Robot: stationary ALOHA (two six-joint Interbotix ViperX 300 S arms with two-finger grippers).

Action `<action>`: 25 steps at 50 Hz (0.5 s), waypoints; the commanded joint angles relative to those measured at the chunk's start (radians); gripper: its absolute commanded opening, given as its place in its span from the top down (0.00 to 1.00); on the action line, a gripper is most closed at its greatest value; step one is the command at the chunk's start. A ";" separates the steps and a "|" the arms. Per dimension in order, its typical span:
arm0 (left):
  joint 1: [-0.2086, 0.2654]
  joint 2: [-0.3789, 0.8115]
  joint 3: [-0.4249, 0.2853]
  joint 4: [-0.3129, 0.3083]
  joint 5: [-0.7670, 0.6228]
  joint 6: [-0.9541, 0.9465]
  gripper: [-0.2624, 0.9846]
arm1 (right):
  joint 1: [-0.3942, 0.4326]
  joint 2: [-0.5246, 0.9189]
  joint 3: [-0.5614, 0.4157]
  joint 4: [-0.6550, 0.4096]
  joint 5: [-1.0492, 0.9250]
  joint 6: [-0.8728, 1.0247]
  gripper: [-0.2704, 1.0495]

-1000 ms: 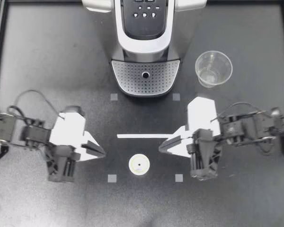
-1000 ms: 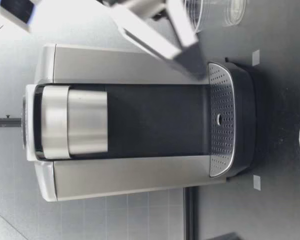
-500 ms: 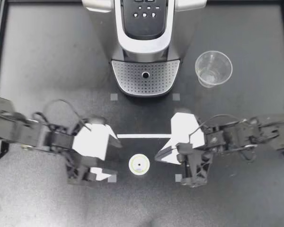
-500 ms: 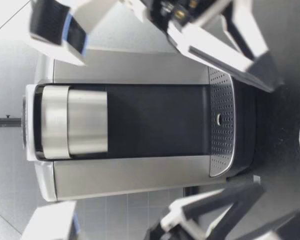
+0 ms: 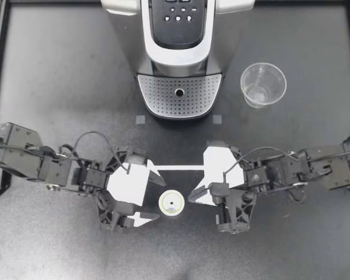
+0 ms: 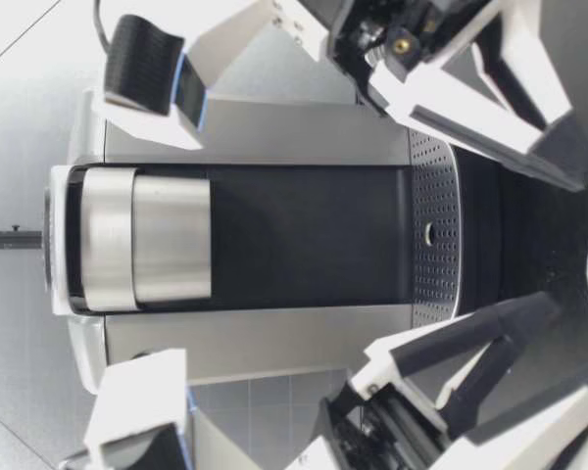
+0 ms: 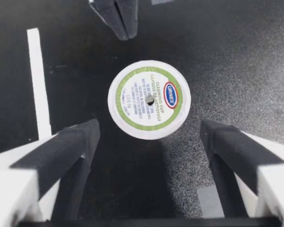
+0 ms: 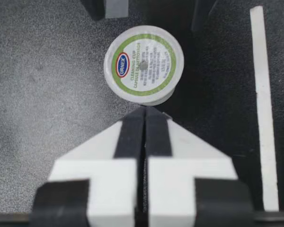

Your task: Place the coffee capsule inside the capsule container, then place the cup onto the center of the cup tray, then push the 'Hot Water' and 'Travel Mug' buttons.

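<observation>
Now, pre-grasp on capsule (image 5: 171,203), standing lid up on table (image 5: 58,76); machine (image 5: 179,35) well apart from capsule, cup (image 5: 263,84) farther from capsule again. Left gripper (image 5: 154,199) spread wide and empty, fingers just short of capsule on two sides, not touching. Right gripper (image 5: 193,196) pinched tight on nothing, tip just beside capsule. Likely light, stiff-walled, thin foil lid, prone to skid if nudged. Best pinched across side wall under rim, never on lid.
</observation>
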 commanded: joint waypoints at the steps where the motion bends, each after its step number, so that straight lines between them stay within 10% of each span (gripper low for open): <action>1: -0.002 -0.008 -0.026 0.000 -0.011 -0.002 0.17 | 0.008 -0.009 -0.023 -0.003 -0.003 -0.002 0.75; 25: -0.002 0.046 -0.064 0.000 -0.008 0.005 0.17 | 0.008 0.020 -0.043 -0.003 -0.003 -0.002 0.75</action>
